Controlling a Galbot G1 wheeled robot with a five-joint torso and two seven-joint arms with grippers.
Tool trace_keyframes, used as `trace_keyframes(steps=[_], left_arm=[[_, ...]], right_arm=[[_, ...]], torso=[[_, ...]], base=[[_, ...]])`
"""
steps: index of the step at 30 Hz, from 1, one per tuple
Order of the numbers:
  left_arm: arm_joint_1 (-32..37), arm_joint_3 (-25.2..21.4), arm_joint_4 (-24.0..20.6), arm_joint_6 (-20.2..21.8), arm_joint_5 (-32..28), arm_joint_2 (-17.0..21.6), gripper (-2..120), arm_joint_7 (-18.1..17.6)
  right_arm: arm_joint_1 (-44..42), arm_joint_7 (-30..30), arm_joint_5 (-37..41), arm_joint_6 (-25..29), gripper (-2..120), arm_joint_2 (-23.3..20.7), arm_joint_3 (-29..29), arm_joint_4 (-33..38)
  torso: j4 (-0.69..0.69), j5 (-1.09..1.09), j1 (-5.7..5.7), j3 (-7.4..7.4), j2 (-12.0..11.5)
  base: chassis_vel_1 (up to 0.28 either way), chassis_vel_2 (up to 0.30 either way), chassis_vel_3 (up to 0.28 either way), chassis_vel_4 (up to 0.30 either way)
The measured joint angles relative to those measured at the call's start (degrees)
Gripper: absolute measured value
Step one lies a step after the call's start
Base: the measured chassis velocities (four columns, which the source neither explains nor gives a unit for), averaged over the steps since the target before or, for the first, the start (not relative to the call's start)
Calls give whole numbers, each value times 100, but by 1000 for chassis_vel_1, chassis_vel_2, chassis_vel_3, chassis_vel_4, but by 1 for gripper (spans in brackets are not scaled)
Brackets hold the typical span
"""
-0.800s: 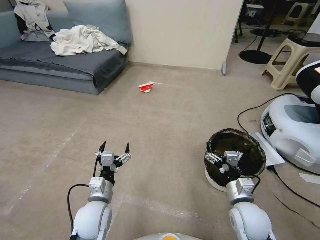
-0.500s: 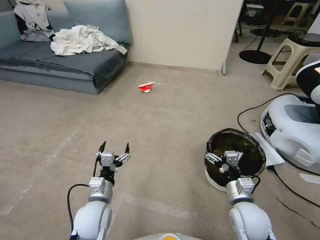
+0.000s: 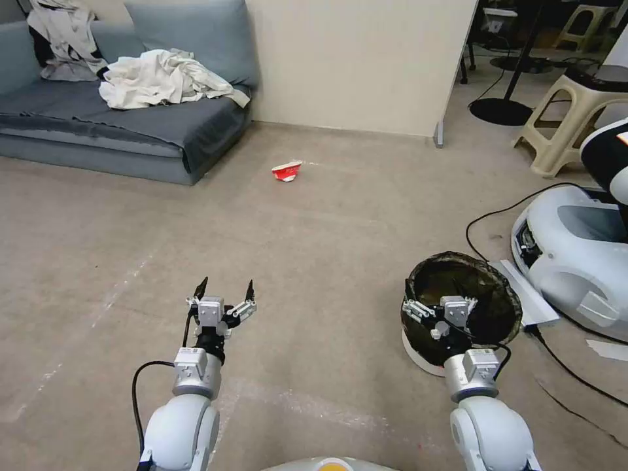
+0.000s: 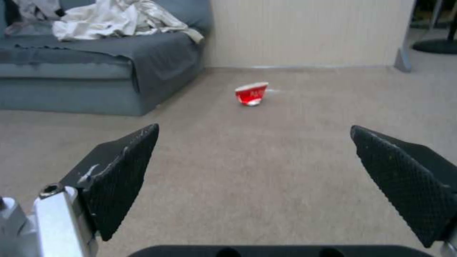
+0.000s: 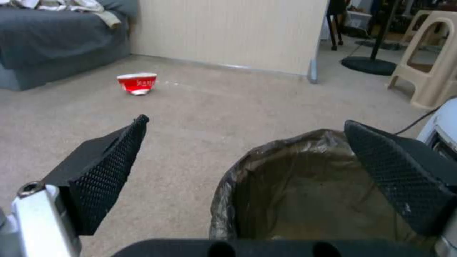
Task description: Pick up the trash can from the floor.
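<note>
One trash can (image 3: 487, 307) stands on the floor (image 3: 314, 248) to my right front, its dark bag lining open upward, and my right gripper (image 3: 437, 293) hangs over its near rim with both fingers spread wide, one outside the rim and the other (image 5: 400, 185) above the bag's hollow, gripping nothing. My left gripper (image 3: 226, 286) is held out over bare carpet well apart from the can, its two fingers (image 4: 121, 175) likewise splayed and empty. Farther off lie one crushed red-and-white paper cup (image 3: 287, 171), one grey sofa (image 3: 131, 131) with two heaps of pale cloth, and two beige stools (image 3: 575, 118).
</note>
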Motion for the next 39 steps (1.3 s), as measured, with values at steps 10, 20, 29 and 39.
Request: trace_keyframes(steps=[10, 20, 29, 39], left_arm=[[449, -533, -1234, 657, -829, 6, 100, -73], [704, -816, -1421, 439, -1293, 245, 100, -77], [668, -744, -1237, 427, -1367, 266, 100, -44], [642, -652, -1108, 429, -1283, 226, 100, 48]], right_arm=[[-454, 0, 262, -276, 100, 234, 144, 1042], [-936, -41, 632, 66, 100, 499, 332, 1883], [-949, -69, 653, 174, 100, 481, 334, 1838], [-969, -67, 644, 191, 100, 443, 344, 1816]], torso=[[-1, -2, -1, -1, 0], [0, 1, -1, -1, 1], [1, 0, -1, 0, 0], [1, 1, -1, 0, 0]], base=[[0, 0, 0, 0], [0, 0, 0, 0], [0, 0, 0, 0], [0, 0, 0, 0]])
